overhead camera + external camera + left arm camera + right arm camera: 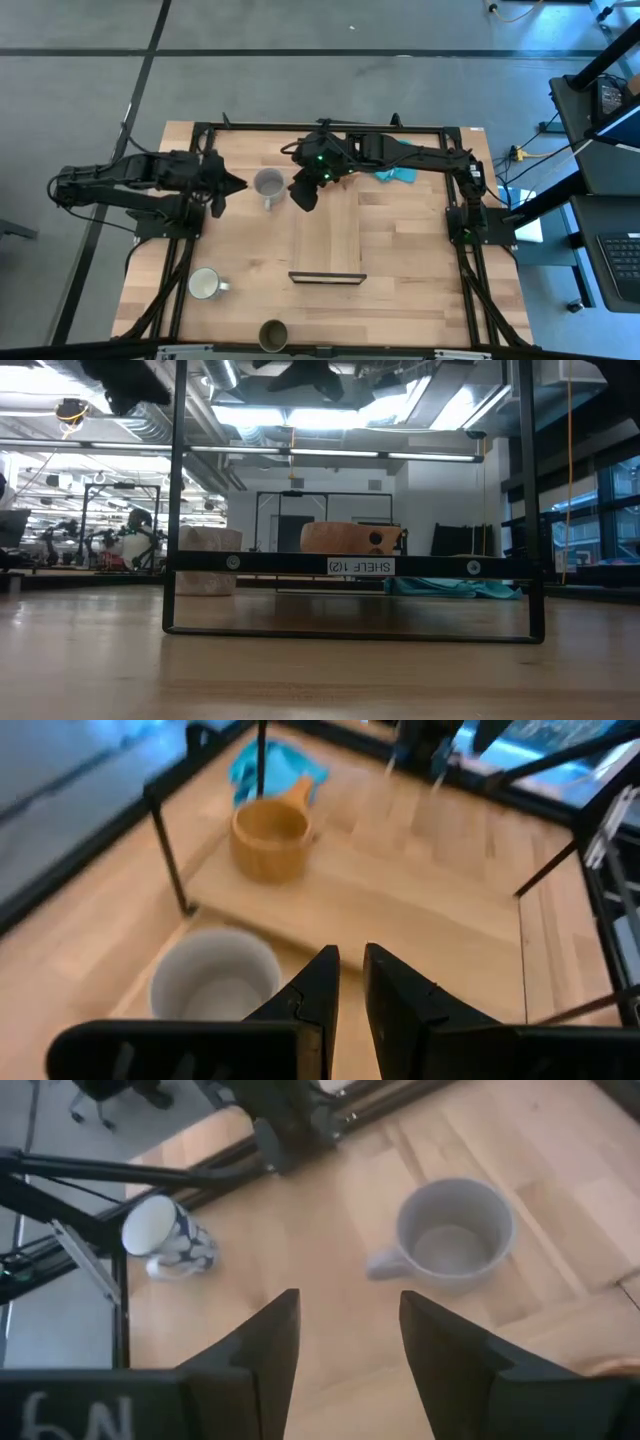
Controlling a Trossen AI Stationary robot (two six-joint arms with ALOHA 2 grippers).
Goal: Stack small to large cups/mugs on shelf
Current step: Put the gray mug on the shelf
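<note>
The tan wooden cup stands upright on the far end of the shelf; in the high view my right arm hides it. The grey mug stands on the table just left of the shelf's far end. A white mug stands near the table's front left. A dark olive cup stands at the front edge. My right gripper hangs open above the shelf's far end, facing the grey mug. My left gripper, its fingers almost together, hovers left of the grey mug, holding nothing.
A teal cloth lies at the far right, behind the shelf. Black brackets stand at the shelf's short ends. A black frame runs along the table's edges. Bare wood lies to the right of the shelf.
</note>
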